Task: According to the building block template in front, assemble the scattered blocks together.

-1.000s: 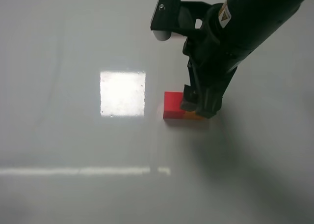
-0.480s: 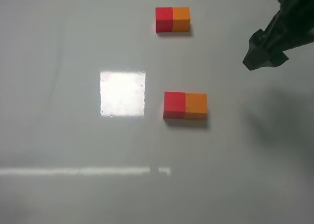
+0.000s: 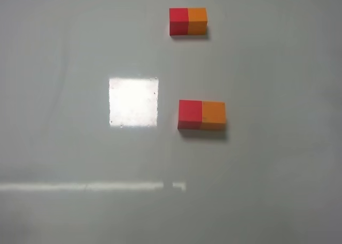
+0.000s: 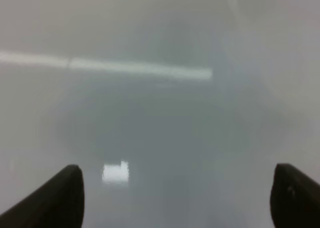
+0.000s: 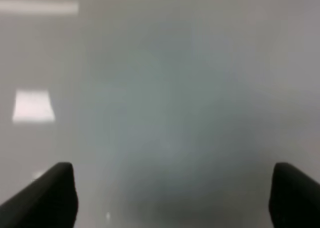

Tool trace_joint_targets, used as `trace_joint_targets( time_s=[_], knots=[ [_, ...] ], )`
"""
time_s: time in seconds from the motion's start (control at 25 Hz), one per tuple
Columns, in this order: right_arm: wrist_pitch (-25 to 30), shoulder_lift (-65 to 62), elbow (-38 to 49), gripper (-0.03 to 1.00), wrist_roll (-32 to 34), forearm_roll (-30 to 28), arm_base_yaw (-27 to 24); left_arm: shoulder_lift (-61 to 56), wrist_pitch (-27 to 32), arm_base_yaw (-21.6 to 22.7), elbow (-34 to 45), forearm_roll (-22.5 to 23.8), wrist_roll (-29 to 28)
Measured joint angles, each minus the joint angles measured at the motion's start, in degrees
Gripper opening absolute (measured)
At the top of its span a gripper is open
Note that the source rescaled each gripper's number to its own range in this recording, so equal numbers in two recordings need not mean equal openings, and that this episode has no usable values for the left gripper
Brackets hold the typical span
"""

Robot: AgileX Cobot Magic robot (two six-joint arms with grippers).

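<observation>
The template (image 3: 188, 22), a small joined red-orange bar, lies at the far middle of the table. Nearer the middle, the larger red cube (image 3: 189, 114) and orange cube (image 3: 214, 114) sit side by side and touching, red on the left. No arm shows in the exterior high view. In the left wrist view my left gripper (image 4: 177, 198) is open and empty, with only its two dark fingertips (image 4: 60, 195) showing over bare table. In the right wrist view my right gripper (image 5: 172, 195) is open and empty over bare table. No block shows in either wrist view.
The grey table (image 3: 80, 212) carries a bright square glare patch (image 3: 133, 101) left of the cubes and a thin reflected light strip (image 3: 91, 186) nearer the front.
My right arm, down at the orange cube a second ago, lifted away to the right and has left the exterior high view. The red and orange cubes stay joined in place.
</observation>
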Motion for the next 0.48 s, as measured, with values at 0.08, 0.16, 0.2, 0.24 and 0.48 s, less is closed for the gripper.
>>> trace_joint_targets(
  time_s=[0.08, 0.16, 0.2, 0.24, 0.48],
  knots=[
    [-0.45, -4.85, 4.77, 0.78, -0.17, 2.16, -1.95, 0.00, 0.00, 0.00, 0.00, 0.00, 0.00],
    [-1.85, -10.13, 9.88, 0.78, -0.41, 4.20, -2.35, 0.00, 0.00, 0.00, 0.00, 0.00, 0.00],
    [-2.89, -13.33, 12.03, 0.78, -0.46, 4.89, -2.50, 0.00, 0.00, 0.00, 0.00, 0.00, 0.00],
    [-3.78, -16.66, 14.58, 0.78, -0.52, 5.60, -2.56, 0.00, 0.00, 0.00, 0.00, 0.00, 0.00],
    [-6.34, -33.88, 27.51, 0.78, -1.40, 8.24, -2.56, 0.00, 0.00, 0.00, 0.00, 0.00, 0.00]
  ],
)
